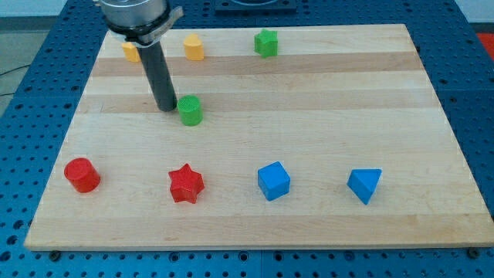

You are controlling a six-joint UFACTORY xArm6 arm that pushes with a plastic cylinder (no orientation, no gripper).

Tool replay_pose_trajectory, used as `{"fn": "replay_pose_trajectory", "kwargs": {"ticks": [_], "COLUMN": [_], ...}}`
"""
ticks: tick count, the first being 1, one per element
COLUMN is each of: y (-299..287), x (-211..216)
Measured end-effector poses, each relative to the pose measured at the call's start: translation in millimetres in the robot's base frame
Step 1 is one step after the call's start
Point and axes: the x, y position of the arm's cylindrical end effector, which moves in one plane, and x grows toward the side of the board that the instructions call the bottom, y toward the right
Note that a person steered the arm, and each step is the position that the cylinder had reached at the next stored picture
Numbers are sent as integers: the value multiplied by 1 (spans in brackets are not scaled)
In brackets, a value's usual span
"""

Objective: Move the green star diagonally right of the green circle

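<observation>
Item one, my tip (166, 107): the lower end of the dark rod, resting on the table (309, 85) in the upper left part of the wooden board. I have no hand on this rig, only this rod, so nothing opens, closes or holds anything. My tip stands just beside the green circle (190, 110), on that block's left side in the view; I cannot tell whether the two touch.

Item two, the green circle: a short round block, upright, left of centre and a little above the middle of the board.

Item three, the green star (265, 42): near the view's top edge of the board, up and to the right of the green circle, and well apart from both it and my tip.

Item four, a yellow block (194, 47): near the top edge, left of the green star, shape not clear enough to name.

Item five, a second yellow block (131, 52): further left along the top edge, partly hidden behind the rod, shape not clear.

Item six, the red cylinder (82, 174): lower left of the board.

Item seven, the red star (186, 184): lower row, right of the red cylinder.

Item eight, the blue cube (273, 181): lower row, right of the red star.

Item nine, a blue wedge-like block (364, 185): lower row, furthest to the view's right.
</observation>
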Motion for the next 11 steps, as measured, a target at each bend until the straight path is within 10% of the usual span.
{"fn": "replay_pose_trajectory", "kwargs": {"ticks": [2,5,9,11], "y": [-37,240,132,58], "x": [-22,-126,-178,-82]}}
